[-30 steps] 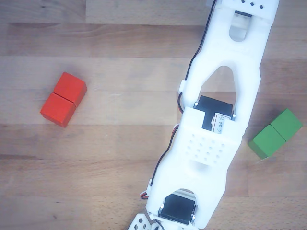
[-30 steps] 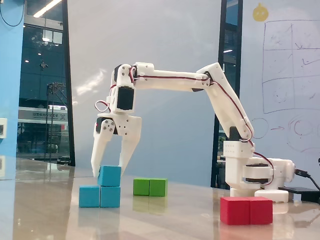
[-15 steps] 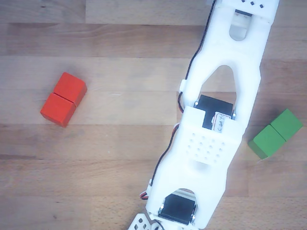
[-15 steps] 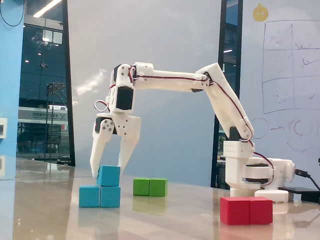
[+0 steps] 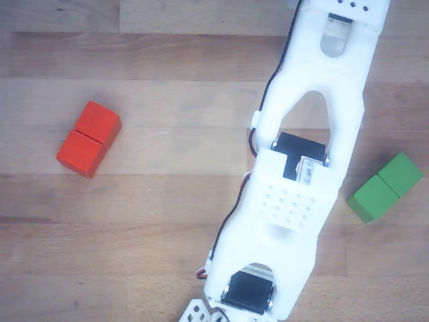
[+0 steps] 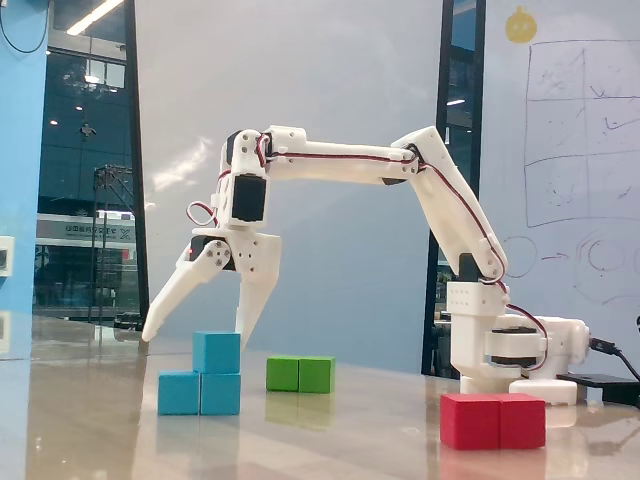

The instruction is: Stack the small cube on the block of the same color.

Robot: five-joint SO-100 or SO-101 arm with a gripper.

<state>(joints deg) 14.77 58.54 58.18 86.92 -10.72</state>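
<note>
In the fixed view the small light-blue cube (image 6: 217, 352) rests on the right half of the light-blue oblong block (image 6: 180, 394), which lies on the table. My gripper (image 6: 196, 337) hangs just above them and is open, with nothing between the jaws. One fingertip (image 6: 150, 332) points out to the left. The other fingertip (image 6: 245, 330) hangs at the cube's upper right corner; I cannot tell if it touches. In the other view the white arm (image 5: 295, 201) fills the middle, and both blue pieces are out of view.
A red oblong block (image 5: 88, 139) lies at the left of the other view and at the front right of the fixed view (image 6: 493, 421). A green oblong block (image 5: 385, 186) lies at the right, behind the blue stack in the fixed view (image 6: 300, 374). The arm's base (image 6: 510, 350) stands at the right.
</note>
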